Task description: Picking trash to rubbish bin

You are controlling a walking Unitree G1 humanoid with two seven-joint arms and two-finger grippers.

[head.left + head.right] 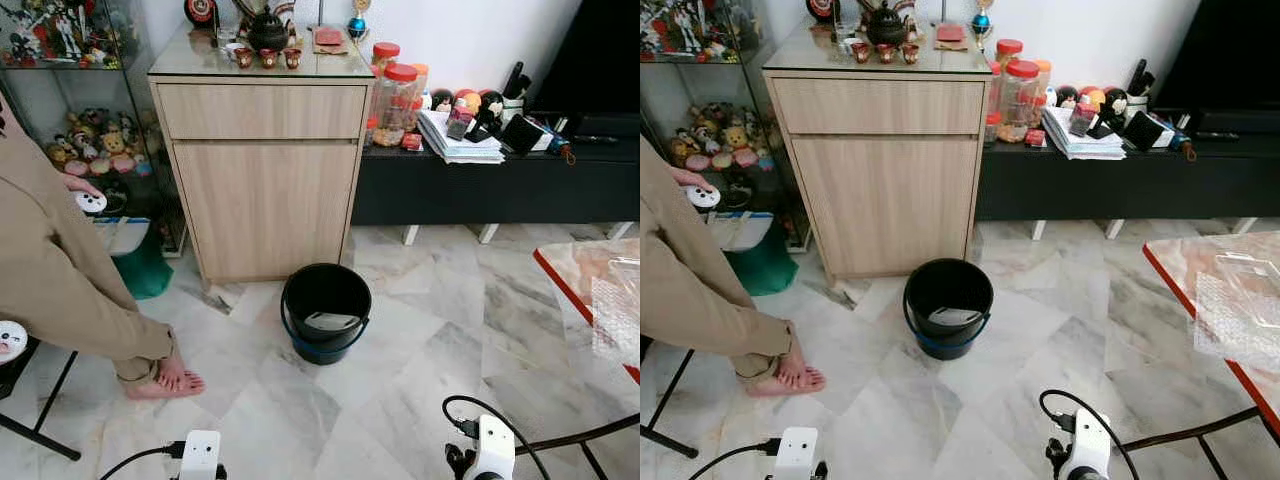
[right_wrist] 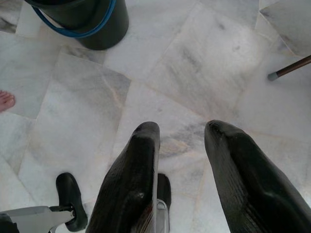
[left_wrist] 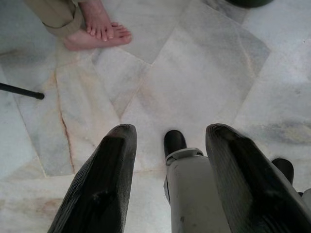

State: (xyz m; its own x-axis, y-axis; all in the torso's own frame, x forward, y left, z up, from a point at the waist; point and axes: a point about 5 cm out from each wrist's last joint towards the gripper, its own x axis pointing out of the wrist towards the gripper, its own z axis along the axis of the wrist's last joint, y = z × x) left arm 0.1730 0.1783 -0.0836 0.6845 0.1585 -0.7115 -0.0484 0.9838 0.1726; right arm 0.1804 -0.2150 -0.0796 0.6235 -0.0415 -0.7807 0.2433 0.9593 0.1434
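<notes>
A black bucket (image 1: 325,310) with a blue handle stands on the marble floor in front of a wooden cabinet. A flat pale piece of trash (image 1: 332,322) lies inside it. Both arms hang low near my body, well short of the bucket. In the left wrist view my left gripper (image 3: 170,132) is open above bare floor, nothing between its fingers (image 3: 114,165). My right gripper (image 2: 182,127) is open too, holding nothing, and the bucket (image 2: 92,24) sits on the floor beyond its tips.
A person in beige stands at the left, bare feet (image 1: 165,378) close to the bucket. The cabinet (image 1: 265,170) and a low black bench (image 1: 500,185) line the wall. A red-edged table (image 1: 560,282) with plastic wrap juts in at right. Black stand legs (image 1: 40,430) at lower left.
</notes>
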